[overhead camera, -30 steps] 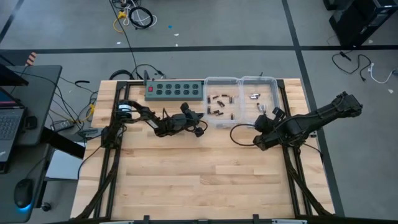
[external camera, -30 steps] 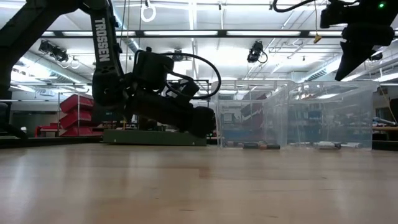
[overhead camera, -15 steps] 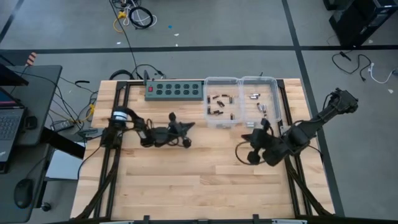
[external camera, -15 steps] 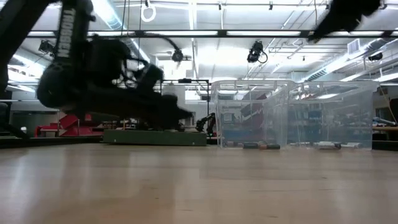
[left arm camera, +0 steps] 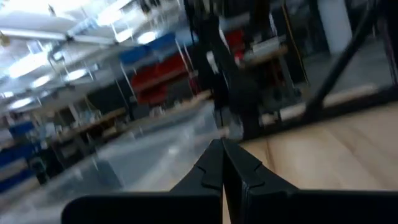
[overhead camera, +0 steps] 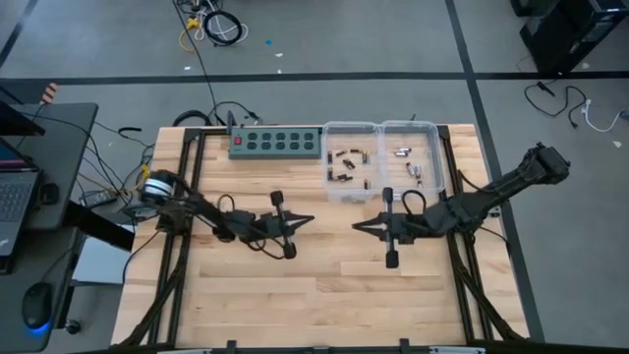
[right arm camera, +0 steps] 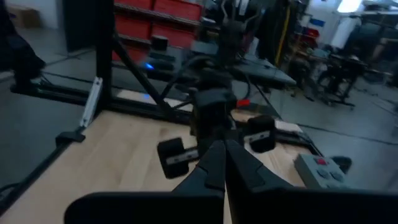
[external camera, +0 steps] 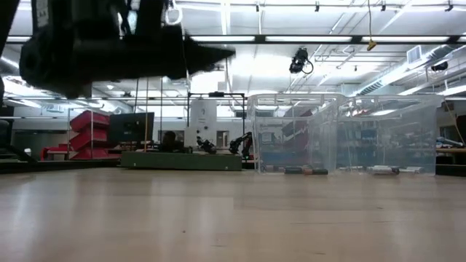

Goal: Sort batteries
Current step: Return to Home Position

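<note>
Over the table (overhead camera: 324, 290), left claw (overhead camera: 308, 220) and right claw (overhead camera: 357, 226) hang closed, empty.

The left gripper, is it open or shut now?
Shut: in the left wrist view, the left gripper has its fingers pressed together, nothing between them.

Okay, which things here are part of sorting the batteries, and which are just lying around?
Part of the job:
dark batteries in one clear bin; silvery batteries in the neighbouring bin; left end effector and right end effector, both shut, above the bare wood.

Just lying about:
green power strip beside the bins; laptop and floor cables off the table.
</note>
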`<state>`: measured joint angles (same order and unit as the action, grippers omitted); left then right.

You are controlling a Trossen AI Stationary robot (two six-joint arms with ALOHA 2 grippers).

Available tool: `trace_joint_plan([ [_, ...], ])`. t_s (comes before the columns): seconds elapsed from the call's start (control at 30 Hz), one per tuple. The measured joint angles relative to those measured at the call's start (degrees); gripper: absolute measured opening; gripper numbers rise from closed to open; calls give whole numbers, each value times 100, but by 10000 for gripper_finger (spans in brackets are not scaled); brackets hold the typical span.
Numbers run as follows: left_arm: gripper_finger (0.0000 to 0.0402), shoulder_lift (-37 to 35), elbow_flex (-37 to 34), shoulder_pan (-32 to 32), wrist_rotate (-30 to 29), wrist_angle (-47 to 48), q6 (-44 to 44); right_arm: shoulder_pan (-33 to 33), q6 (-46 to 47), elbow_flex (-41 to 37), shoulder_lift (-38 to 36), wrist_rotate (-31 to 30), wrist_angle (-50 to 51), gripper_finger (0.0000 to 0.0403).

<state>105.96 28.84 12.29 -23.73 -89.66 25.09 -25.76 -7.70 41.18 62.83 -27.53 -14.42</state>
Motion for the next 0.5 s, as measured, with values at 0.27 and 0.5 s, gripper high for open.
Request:
trace_joint_plan([
  [0.27,0,-1356,-24,99,-70,631,718,846,-349,-34,2,934,-439,0],
  [0.5,0,-2423,-394,83,-479,1537,1103,1761,-700,-36,2,2315,-483,0],
])
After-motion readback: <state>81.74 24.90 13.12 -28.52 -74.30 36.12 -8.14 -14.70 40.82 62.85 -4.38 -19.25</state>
